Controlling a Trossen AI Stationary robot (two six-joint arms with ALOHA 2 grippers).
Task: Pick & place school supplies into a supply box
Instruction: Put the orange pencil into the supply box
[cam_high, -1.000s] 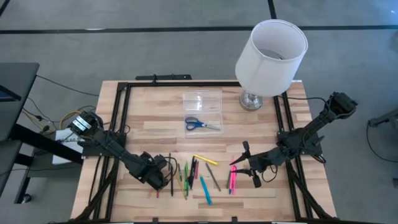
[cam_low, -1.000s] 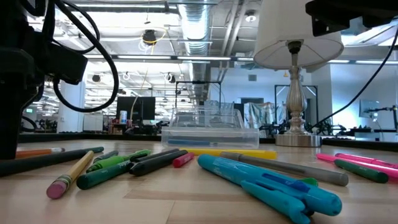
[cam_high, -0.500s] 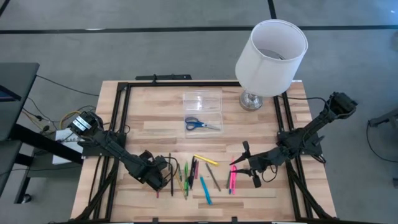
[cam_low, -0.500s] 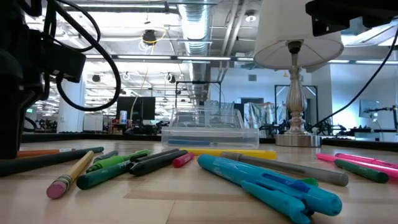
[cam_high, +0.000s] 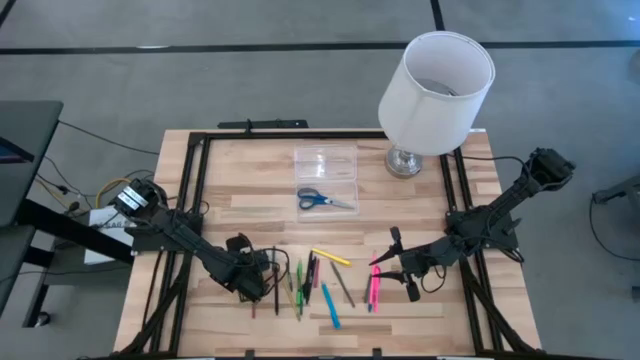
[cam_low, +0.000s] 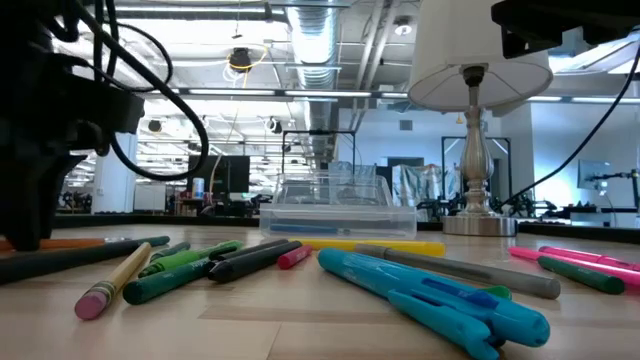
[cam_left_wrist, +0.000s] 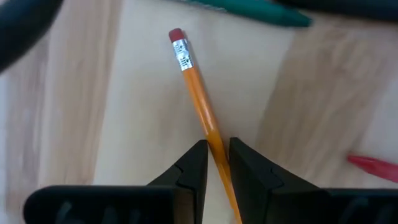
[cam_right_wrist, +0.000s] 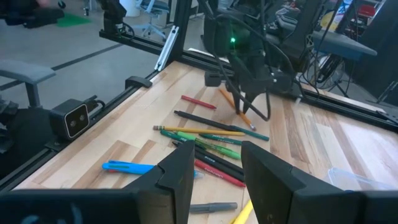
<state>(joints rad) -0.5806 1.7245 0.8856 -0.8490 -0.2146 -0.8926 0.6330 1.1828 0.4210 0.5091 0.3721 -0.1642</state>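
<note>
- Left gripper (cam_left_wrist: 216, 163) is low at the table's 7 o'clock, fingers around an orange pencil (cam_left_wrist: 198, 106), not yet closed on it; the eraser end points away from the wrist. From across the table the right wrist view shows the pencil (cam_right_wrist: 239, 111) lying on the wood, not yet pinched.
- Right gripper (cam_high: 398, 268) waits at about 5 o'clock, fingers apart, nothing between them, just beside the pink markers (cam_high: 374, 290).
- Box (cam_high: 325, 163) sits at 12 o'clock beside the lamp (cam_high: 436, 80); clear plastic. The blue-handled scissors show inside from above; cannot tell whether a lid is on.
- Scissors (cam_high: 324, 201) lie inside the box, near its 6 o'clock end.
- Loose pens and pencils (cam_high: 305, 280) are spread along the 6 o'clock edge: green, black, yellow, blue. In the low view a blue pen (cam_low: 430, 297) and a second pencil (cam_low: 117, 280) lie nearest the camera.
- Progress, my judgement: very early. Only the scissors are stowed; one pencil is about to be gripped. Left to do: carry it toward 12 o'clock to the box, then all other pens and markers.
</note>
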